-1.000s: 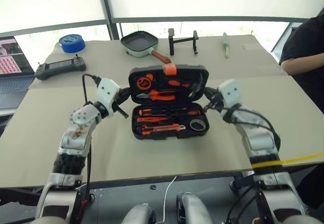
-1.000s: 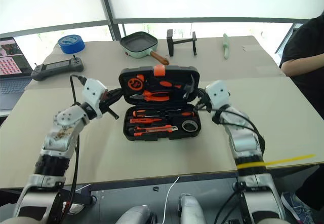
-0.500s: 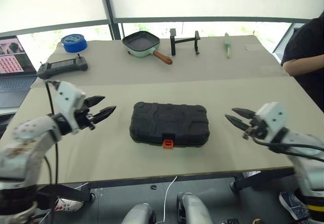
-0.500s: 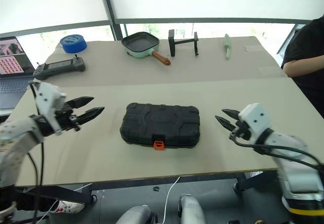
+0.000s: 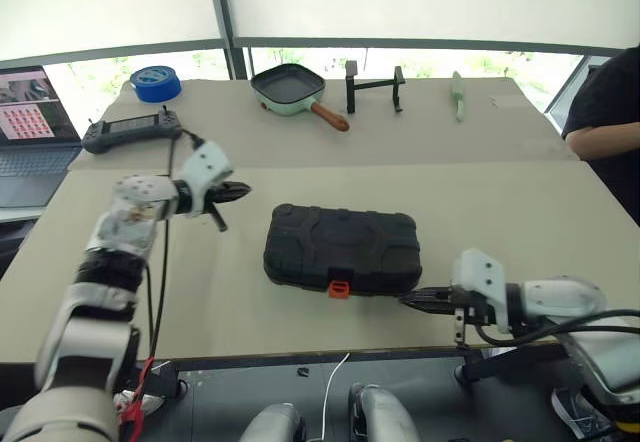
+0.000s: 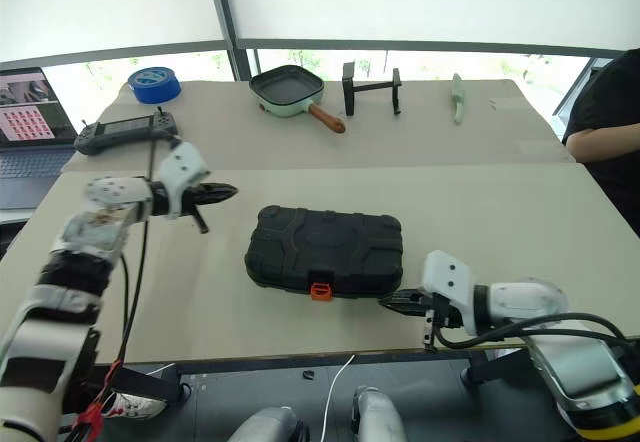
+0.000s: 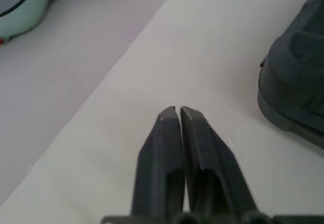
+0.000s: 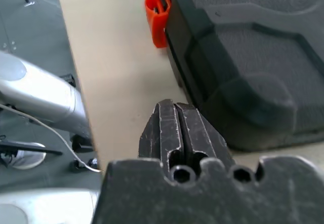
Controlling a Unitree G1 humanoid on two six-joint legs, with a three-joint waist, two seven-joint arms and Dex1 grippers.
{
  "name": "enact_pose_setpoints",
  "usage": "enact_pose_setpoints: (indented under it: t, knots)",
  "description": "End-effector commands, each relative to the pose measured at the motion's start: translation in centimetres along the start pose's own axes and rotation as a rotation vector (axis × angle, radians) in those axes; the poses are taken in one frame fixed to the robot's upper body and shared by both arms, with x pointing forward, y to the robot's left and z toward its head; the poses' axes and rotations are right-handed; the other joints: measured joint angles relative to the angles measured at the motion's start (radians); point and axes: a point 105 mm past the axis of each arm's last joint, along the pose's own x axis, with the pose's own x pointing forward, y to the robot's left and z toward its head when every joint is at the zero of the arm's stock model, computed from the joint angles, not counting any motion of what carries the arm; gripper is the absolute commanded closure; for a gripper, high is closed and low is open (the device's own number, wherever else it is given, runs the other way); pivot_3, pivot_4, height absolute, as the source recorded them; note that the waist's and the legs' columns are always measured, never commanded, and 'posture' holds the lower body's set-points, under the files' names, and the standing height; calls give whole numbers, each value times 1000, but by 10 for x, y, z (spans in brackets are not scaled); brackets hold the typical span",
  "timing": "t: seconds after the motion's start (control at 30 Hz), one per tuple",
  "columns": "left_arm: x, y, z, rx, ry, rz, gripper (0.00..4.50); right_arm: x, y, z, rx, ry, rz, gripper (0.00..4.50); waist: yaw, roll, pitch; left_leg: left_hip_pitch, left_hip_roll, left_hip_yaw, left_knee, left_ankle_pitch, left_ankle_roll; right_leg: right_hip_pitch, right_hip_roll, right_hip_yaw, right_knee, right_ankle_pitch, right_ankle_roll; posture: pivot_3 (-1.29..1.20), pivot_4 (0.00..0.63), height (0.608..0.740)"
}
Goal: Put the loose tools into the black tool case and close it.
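Beige covering spreads over the surface [image 5: 300,162] below a wide window, and in the head views we see the black tool case [image 5: 342,248] lying shut near the front edge, its orange latch [image 5: 339,288] facing us. No loose tools lie about it. At the back sit a blue tape roll [image 5: 155,83], a black controller [image 5: 132,132], a mint pan [image 5: 285,86], a black stand [image 5: 373,82] and a green tool [image 5: 459,93]; a laptop [image 5: 30,122] stands at the far left and a person's dark sleeve [image 5: 605,102] shows at the right. Our left claw [image 5: 236,191] hovers to the case's left, well apart from it; our right claw [image 5: 420,303] sits low, just beside the case's front right corner.

From the left wrist we see the left claw's fingers [image 7: 169,133] pressed together and empty, above bare covering, the case's edge off to one side.

From the right wrist the right claw's fingers [image 8: 172,133] are likewise pressed together holding nothing, just short of the case wall, the latch a little beyond.

We judge the packing done and the lid down; whether the latch is snapped home we cannot tell. The next move calls for a press on that latch, or simply backing both arms away
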Motion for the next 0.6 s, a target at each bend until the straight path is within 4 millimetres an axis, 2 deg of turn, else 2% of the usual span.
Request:
enact_pose_setpoints:
  t: [0.03,0.1,0.2,0.3,0.4,0.47,0.53,0.6]
  knots:
    - [19,-3,7,101,4,-30,4454,9,0,-7,-57,42,23,4500,-4,0,0,-4,0,0,2,0,0,-3,0,0,0,0,0,0,150,740]
    - [29,-11,9,156,4,-73,4454,15,-1,-14,-71,69,29,4500,-5,0,0,-9,-1,0,7,0,0,-7,0,-2,1,1,1,0,150,740]
    - [30,-34,10,348,-28,-210,4454,22,-16,-17,-96,84,-47,4500,-9,-1,0,-11,-1,0,11,0,0,-8,-1,-1,0,1,0,0,150,740]
    - [20,-50,3,484,-37,-321,4454,19,-52,-18,-124,97,-223,4500,-7,-1,0,-9,0,0,12,0,0,-7,-1,1,0,4,-1,0,150,740]
    - [8,-59,-4,546,-39,-396,4454,10,-79,-15,-142,102,-349,4500,-6,-1,0,-7,0,2,12,0,0,-5,-1,3,0,7,0,0,150,740]
    - [2,-59,-3,524,-54,-398,4454,5,-86,-15,-149,111,-368,4500,-1,0,0,-7,0,2,13,0,0,-5,-1,3,1,7,0,0,150,740]
    - [-2,-52,3,477,-77,-368,4454,3,-84,-15,-157,115,-346,4500,3,0,0,-9,0,1,13,0,1,-6,0,2,1,8,0,0,150,740]
    - [-5,-39,21,398,-119,-315,4454,-1,-79,-14,-152,110,-322,4500,2,0,0,-11,0,1,13,0,1,-9,0,1,1,8,0,0,150,740]
